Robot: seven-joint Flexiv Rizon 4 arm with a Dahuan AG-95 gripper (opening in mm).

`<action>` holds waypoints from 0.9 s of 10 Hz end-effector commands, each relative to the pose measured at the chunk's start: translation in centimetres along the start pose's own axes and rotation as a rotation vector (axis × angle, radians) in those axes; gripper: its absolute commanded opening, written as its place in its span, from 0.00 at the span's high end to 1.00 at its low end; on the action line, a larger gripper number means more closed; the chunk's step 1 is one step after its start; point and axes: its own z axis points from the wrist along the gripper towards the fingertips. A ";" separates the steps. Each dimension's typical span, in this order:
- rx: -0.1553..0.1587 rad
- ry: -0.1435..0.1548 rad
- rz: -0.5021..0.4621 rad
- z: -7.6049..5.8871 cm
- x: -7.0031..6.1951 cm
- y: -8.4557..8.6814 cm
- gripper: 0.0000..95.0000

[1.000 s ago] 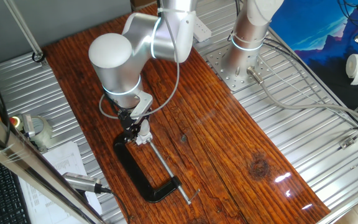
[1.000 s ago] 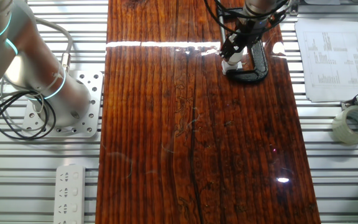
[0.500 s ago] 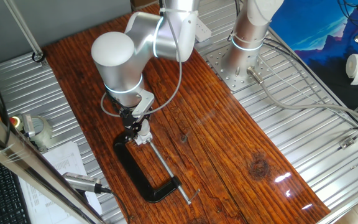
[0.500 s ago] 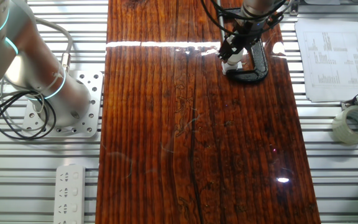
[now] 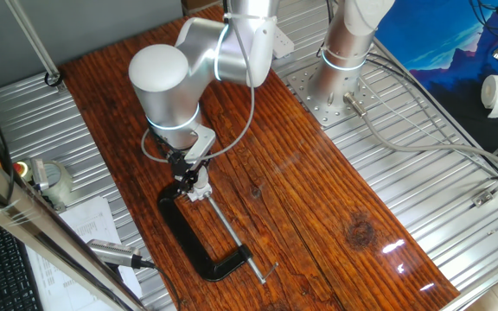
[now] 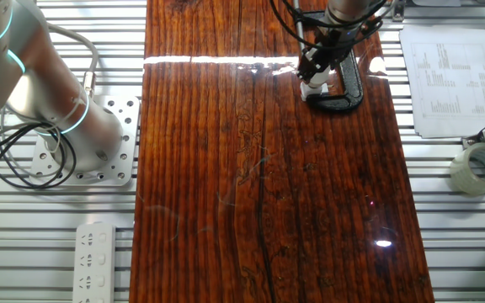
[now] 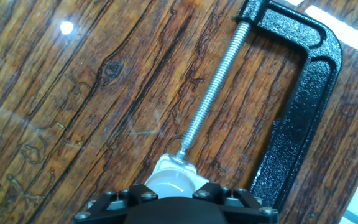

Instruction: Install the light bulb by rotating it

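Gripper (image 5: 187, 179): fingers visible in the fixed views; partly open.
Light bulb (image 7: 173, 182): in every view, pale dome directly below the hand, seated in the white socket block (image 7: 188, 169).
C-clamp (image 7: 297, 112): screw tip touches the block.
Table (image 6: 251, 194): clamp near one long edge; bare wood beyond.

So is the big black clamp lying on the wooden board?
Yes, the black C-clamp lies flat on the wooden board, its long silver screw pointing toward the gripper.
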 end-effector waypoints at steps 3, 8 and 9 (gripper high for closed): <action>0.005 0.006 0.009 0.2 0.1 0.0 0.40; 0.019 0.014 0.032 0.6 0.2 0.5 0.40; 0.019 0.014 0.038 0.6 0.2 0.5 0.60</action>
